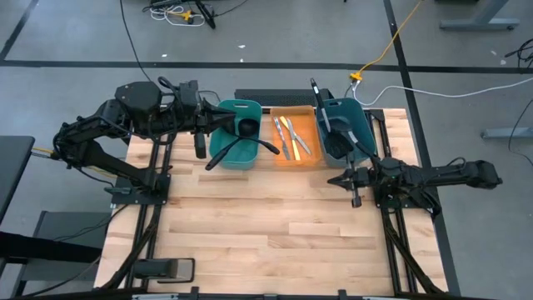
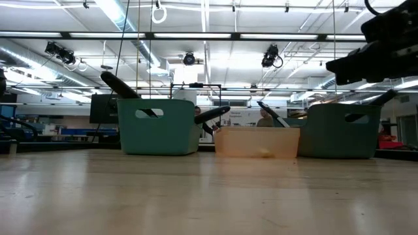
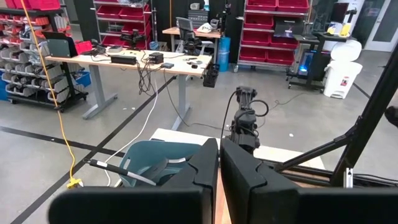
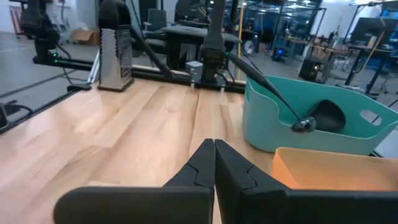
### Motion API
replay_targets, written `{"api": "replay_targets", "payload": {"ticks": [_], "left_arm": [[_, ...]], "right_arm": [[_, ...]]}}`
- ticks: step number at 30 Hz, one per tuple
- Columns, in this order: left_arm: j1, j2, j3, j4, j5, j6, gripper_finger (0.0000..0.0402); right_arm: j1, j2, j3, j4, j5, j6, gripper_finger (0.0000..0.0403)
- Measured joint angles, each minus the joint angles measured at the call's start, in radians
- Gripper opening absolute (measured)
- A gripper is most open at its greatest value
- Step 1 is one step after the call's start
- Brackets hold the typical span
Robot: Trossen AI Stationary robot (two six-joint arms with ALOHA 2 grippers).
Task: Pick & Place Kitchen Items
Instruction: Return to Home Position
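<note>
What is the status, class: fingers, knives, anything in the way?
Left gripper fingers shut, empty, by left teal bin. Right gripper likewise, by right teal bin. Knives in orange tray. No blockage seen.

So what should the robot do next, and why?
Probably pull the right hand back from the right teal bin toward its own side: the knives lie in the orange tray, and it and the left hand are shut, holding nothing.
</note>
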Motion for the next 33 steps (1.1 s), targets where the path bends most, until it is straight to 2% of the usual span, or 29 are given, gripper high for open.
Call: {"api": "replay_targets", "payload": {"ticks": [11, 18, 23, 33], "left_arm": [[0.0, 0.0, 0.0, 0.0, 0.0, 0.0, 0.0022], [0.0, 0.0, 0.0, 0.0, 0.0, 0.0, 0.0022], [0.0, 0.0, 0.0, 0.0, 0.0, 0.0, 0.0022], [0.0, 0.0, 0.0, 0.0, 0.0, 0.0, 0.0022]], "right_arm": [[-0.081, -0.197, 0.001, -0.164, -0.013, -0.032, 0.0003], [-0.091, -0.302, 0.001, -0.231, -0.038, -0.032, 0.0003], [-0.09, -0.342, 0.001, -0.228, -0.037, -0.032, 0.0003], [-0.038, -0.342, 0.001, -0.23, -0.022, 0.0, 0.0006]]}}
